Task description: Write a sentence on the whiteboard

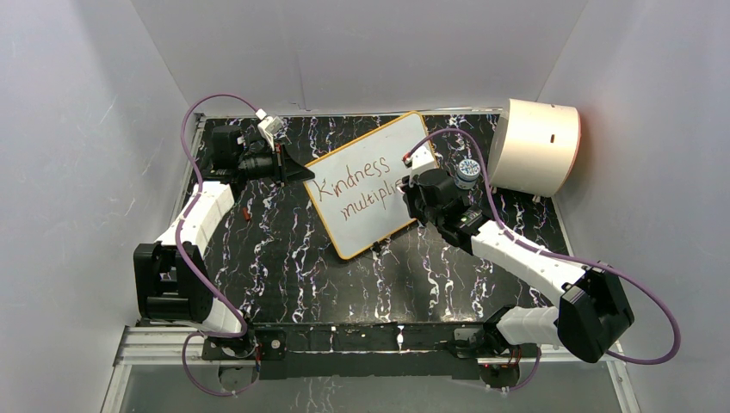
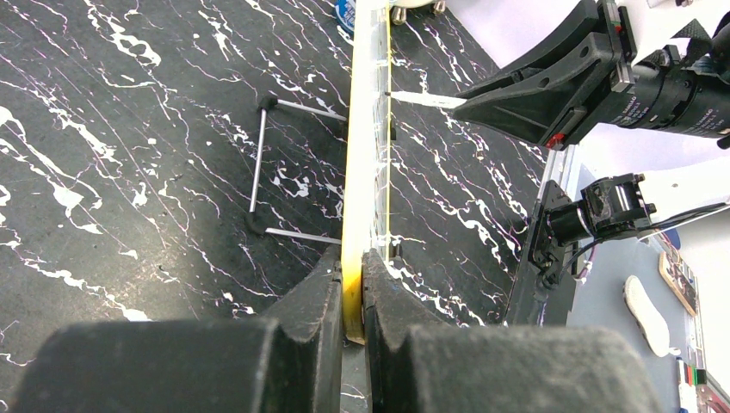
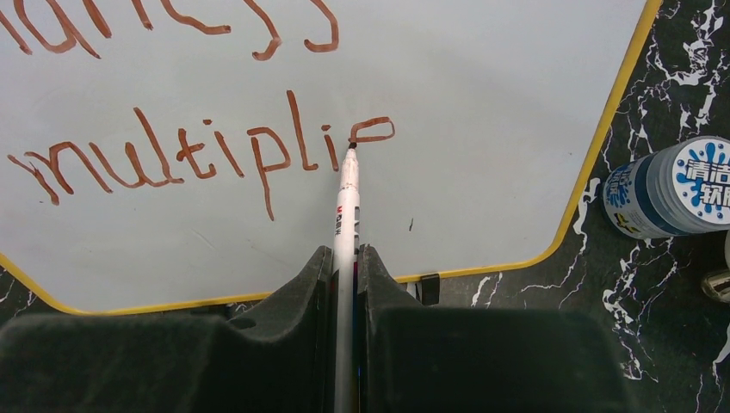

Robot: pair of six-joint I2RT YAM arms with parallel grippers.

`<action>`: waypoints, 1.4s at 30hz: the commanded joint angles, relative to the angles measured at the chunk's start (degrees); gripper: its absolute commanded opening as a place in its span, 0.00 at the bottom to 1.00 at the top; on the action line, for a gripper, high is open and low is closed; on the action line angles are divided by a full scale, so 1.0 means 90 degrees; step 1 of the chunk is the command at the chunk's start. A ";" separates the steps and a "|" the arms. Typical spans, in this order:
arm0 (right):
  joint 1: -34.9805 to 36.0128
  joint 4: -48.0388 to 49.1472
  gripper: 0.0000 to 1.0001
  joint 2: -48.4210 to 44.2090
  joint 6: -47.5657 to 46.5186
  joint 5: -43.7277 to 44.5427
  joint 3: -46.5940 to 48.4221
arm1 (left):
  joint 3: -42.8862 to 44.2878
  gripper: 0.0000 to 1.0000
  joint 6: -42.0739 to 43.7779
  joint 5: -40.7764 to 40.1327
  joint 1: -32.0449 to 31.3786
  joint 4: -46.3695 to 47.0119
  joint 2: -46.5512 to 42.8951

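One blue-labelled bottle (image 3: 667, 188) beside whiteboard (image 3: 482, 77); cream drum (image 1: 534, 146) beyond.

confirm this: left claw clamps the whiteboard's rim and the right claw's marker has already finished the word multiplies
Not finished. The right wrist view shows the marker in the right claw at a part-formed e, so the sentence reads multipli so far. The left claw does clamp the whiteboard by its rim.

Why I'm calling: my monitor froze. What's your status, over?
Left hand shut on whiteboard rim. Right hand shut on marker, tip on the sentence, "multiplies" unfinished. Bottle beside the board, not in the way.
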 commanded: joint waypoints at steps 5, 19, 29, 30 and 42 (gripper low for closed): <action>0.0008 -0.0250 0.00 -0.0049 0.0039 0.0152 -0.0164 | -0.0287 0.00 0.0565 -0.0400 -0.0367 -0.0848 0.0323; -0.0009 -0.0024 0.00 -0.0009 0.0188 0.0735 -0.0159 | -0.0276 0.00 0.0568 -0.0422 -0.0367 -0.0870 0.0295; -0.0189 0.0432 0.00 -0.0322 0.0086 0.0627 -0.0107 | -0.0282 0.00 0.0587 -0.0438 -0.0367 -0.0890 0.0296; -0.0216 0.0454 0.00 -0.0326 0.0076 0.0623 -0.0091 | -0.0282 0.00 0.0591 -0.0440 -0.0367 -0.0887 0.0295; -0.0367 0.0697 0.00 -0.0175 0.0051 0.0494 0.0019 | -0.0276 0.00 0.0607 -0.0446 -0.0367 -0.0907 0.0295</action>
